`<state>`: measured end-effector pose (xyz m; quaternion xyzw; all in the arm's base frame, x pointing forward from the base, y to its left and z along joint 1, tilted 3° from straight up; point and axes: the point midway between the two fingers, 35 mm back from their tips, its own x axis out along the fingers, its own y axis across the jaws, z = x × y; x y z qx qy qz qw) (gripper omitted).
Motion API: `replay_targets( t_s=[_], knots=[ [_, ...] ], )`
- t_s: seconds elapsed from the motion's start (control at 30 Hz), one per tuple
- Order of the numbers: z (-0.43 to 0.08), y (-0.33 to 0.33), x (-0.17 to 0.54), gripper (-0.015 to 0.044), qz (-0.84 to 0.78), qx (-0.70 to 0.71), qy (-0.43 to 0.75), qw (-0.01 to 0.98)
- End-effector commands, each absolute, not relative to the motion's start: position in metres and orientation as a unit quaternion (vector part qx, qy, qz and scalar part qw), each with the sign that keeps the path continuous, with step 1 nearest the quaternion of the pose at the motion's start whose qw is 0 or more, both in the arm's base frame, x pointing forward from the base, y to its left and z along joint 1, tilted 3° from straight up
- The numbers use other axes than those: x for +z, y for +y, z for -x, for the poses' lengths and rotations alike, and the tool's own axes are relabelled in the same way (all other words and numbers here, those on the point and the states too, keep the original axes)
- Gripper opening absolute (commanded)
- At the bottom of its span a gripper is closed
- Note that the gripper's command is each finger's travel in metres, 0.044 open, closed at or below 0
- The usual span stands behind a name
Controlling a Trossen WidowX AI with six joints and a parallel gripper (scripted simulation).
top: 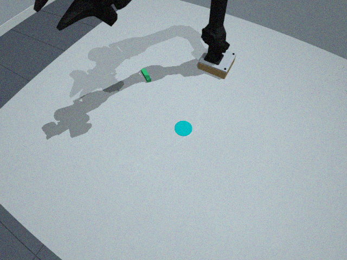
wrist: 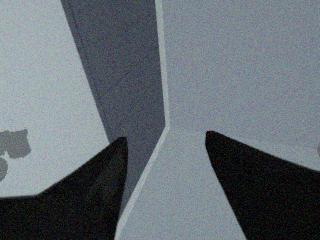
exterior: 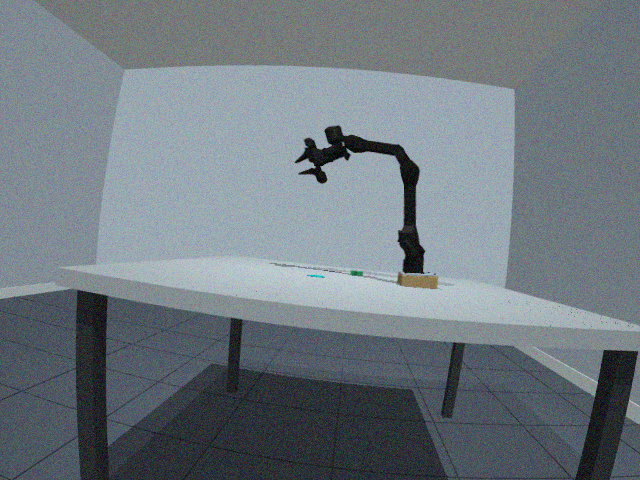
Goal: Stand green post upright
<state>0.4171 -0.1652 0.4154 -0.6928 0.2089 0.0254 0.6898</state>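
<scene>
Green post [top: 146, 75] [exterior: 356, 273] lies on its side on the white table [top: 224, 181] [exterior: 336, 315], below the pincer [top: 46, 19] [exterior: 298, 167] [wrist: 166, 140] and set back toward the arm's mounting block [top: 211, 70] [exterior: 417, 281]. The pincer is raised well above the table surface. Its two black fingers stand apart at a medium opening, with nothing gripped between them.

Cyan circle [top: 183, 128] [exterior: 315, 275] is a flat marking on the table, lower than the pincer and well apart from the post. The post is outside the circle.

The black arm [top: 218, 17] [exterior: 409, 201] rises from the mounting block, bends at its upper joint and extends outward to the pincer. The block is below and behind the pincer, with tan sides and a pale top plate. Two small dark dots are visible on that plate.

Grey arm shadows [top: 71, 118] [wrist: 15, 144] cross the table below the pincer; one passes over the post's location. In the wrist view, the table edge, dark tiled floor [top: 17, 84] [exterior: 336, 439] [wrist: 130, 60] and pale wall [exterior: 258, 103] [wrist: 240, 65] appear beyond the fingertips.
</scene>
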Motion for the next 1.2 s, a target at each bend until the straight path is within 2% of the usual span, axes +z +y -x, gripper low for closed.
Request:
replay_targets(
  t_s=[0.0,0.6,1.17],
  knots=[
    [-0.403,-0.181,0.377,0.0233,0.672,0.053,0.266,0.689],
    [-0.316,-0.214,0.234,0.0233,0.534,0.177,0.471,0.679],
    [-0.203,-0.193,0.14,0.0233,0.356,0.298,0.607,0.646]
  ],
)
